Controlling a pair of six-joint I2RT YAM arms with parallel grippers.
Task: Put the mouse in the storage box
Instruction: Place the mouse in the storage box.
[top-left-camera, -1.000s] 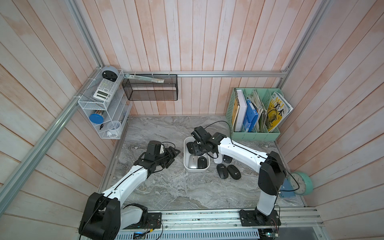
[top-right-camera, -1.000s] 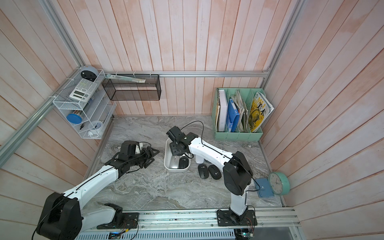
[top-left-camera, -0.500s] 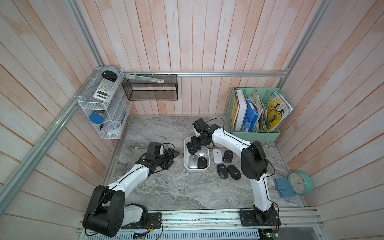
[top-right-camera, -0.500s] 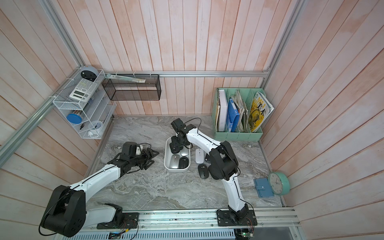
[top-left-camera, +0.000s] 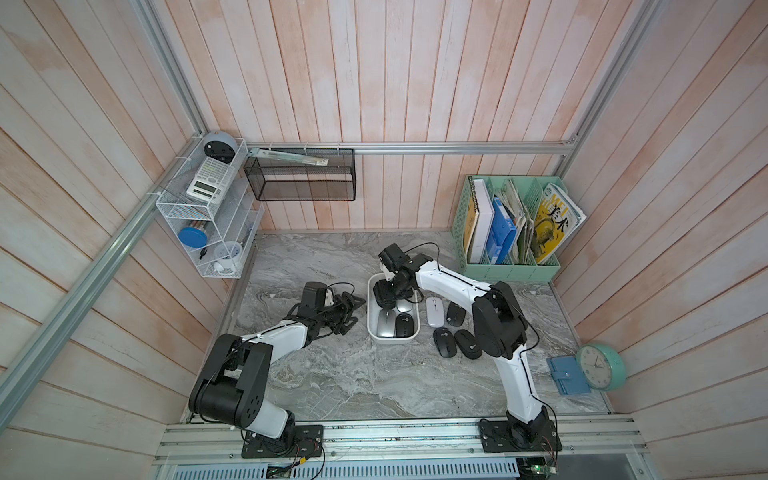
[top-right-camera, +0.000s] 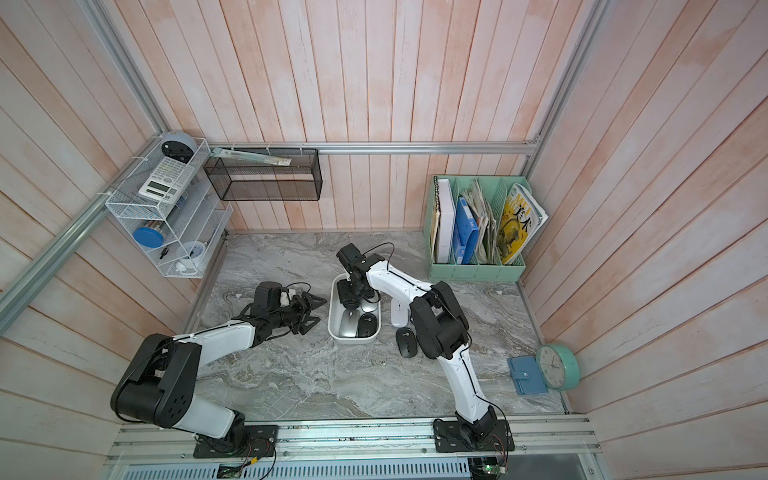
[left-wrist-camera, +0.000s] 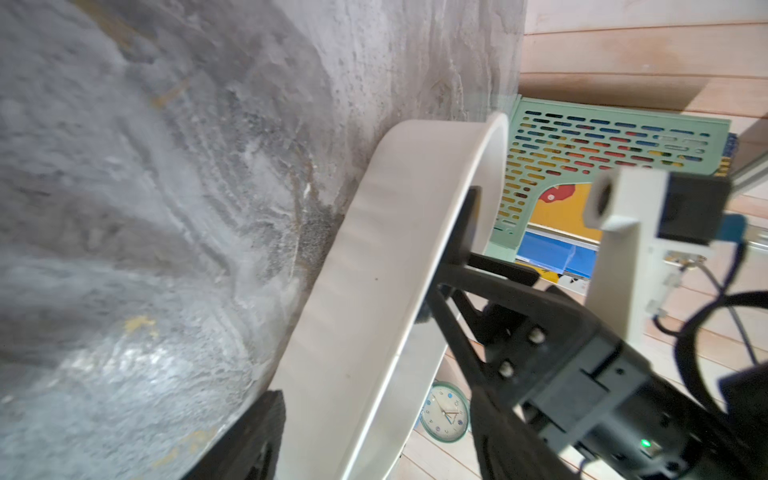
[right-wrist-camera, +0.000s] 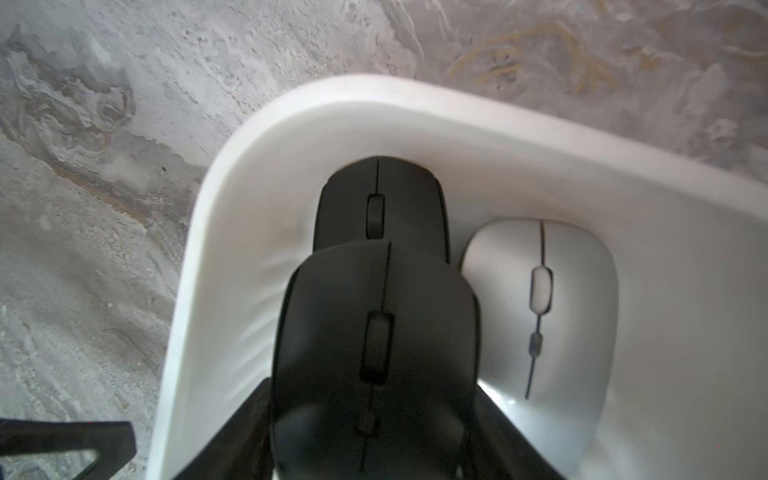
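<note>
Now the right gripper (top-left-camera: 384, 293), pinching a black mouse (right-wrist-camera: 374, 353), hangs above the storage box (top-left-camera: 392, 339) and should next lower and release, while the left gripper (top-left-camera: 352, 312) stands spread beside it.

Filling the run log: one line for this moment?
right gripper: holds black mouse over box | left gripper: open beside box

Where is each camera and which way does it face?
Top views: high overhead, looking down at the table; left claw and right claw show.
Left wrist: low beside the storage box, facing its wall; one own finger.
Right wrist: looks down into the box past the gripped black mouse; own fingers.
All share the box.
</note>
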